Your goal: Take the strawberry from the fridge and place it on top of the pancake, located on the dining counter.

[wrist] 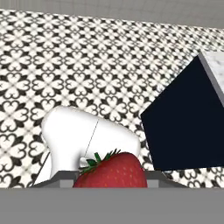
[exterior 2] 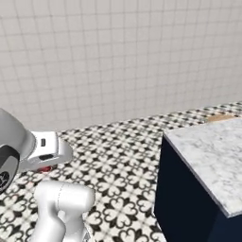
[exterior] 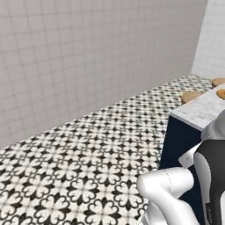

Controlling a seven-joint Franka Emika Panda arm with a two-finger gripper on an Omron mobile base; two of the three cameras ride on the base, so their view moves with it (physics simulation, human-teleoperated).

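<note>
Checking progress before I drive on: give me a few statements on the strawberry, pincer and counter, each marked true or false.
1. The pincer is shut on the strawberry. True.
2. The strawberry lies on the patterned floor. False: it sits between the pincer's tips, above the floor.
3. The dining counter has a marbled top on a navy base. True.
4. The strawberry already rests on the pancake. False: the pancake lies on the far counter, apart from it.

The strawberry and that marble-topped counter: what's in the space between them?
In the hand view, just patterned floor tiles lie between the strawberry, held in the fingers, and the dining counter.
</note>
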